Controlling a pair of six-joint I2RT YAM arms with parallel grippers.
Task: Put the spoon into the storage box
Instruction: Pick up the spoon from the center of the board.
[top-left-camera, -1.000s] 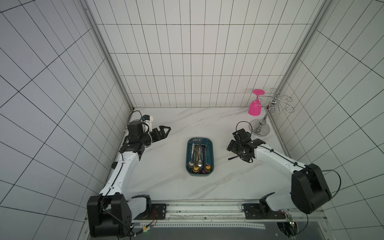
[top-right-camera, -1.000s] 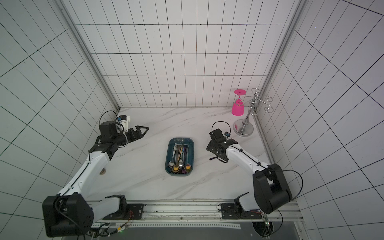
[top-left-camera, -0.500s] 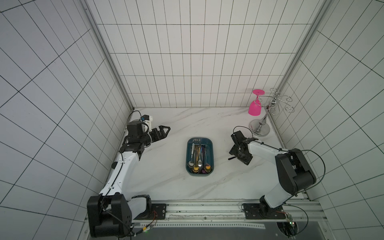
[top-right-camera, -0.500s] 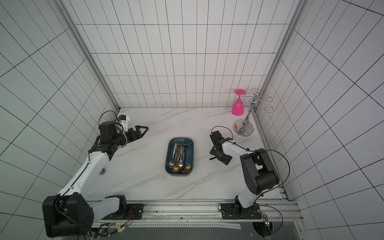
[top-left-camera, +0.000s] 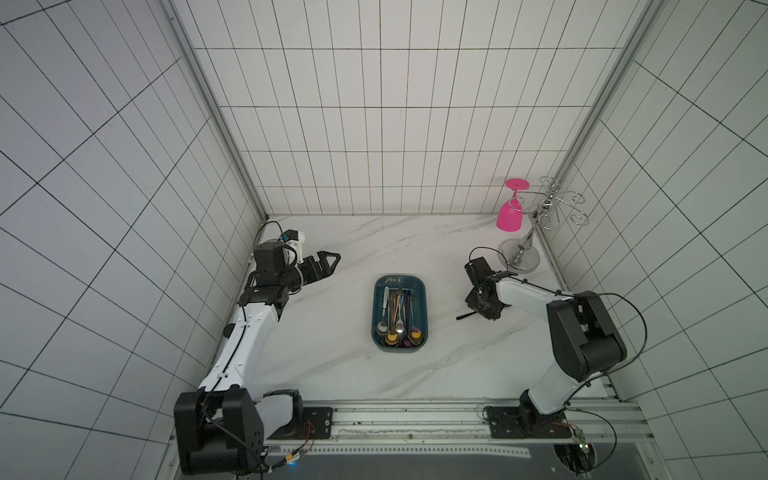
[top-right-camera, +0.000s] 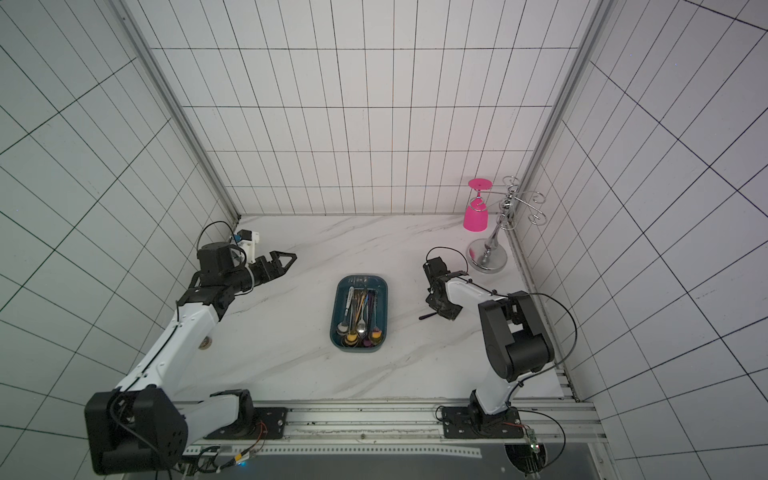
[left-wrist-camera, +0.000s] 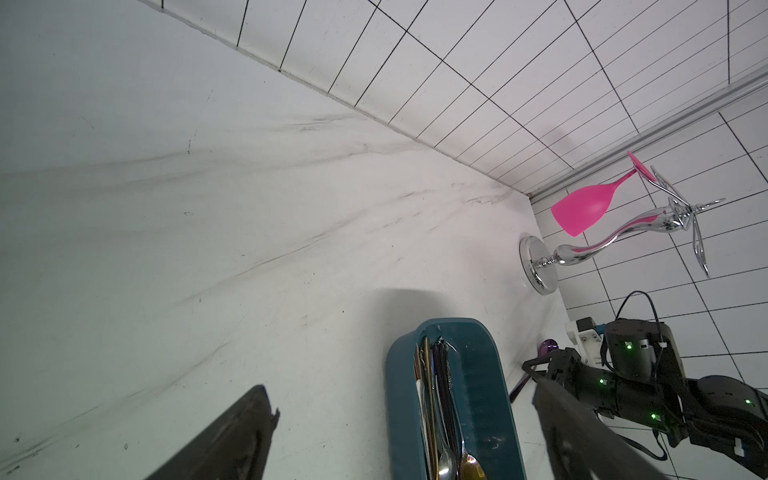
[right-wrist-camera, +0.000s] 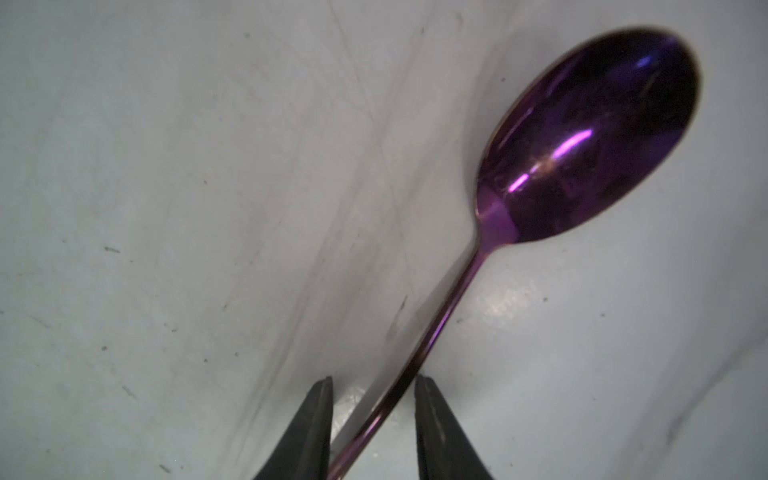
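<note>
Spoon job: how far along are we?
Done: several spoons already lie in the storage box. In hand: right gripper straddles the handle of the purple spoon on the table, not clamped yet. Remaining: grip, lift, carry to the box. Left gripper open, off aside.

Mostly buried under the right gripper (top-left-camera: 483, 311) in a top view: the spoon (top-left-camera: 464, 316), bar a dark handle end too small for colour. In the right wrist view, cut off by the frame edge: the handle's far end and all but the tips of both fingers (right-wrist-camera: 316, 428); impossible to judge: contact between handle and nearer finger. In the left wrist view, sliced by the edge: fingers (left-wrist-camera: 232, 440) of the left gripper (left-wrist-camera: 398, 387) and the storage box (left-wrist-camera: 401, 415); partly masked behind its wall: the spoon. Too tangled to count in a top view: cutlery (top-left-camera: 399, 316) inside the box.
</note>
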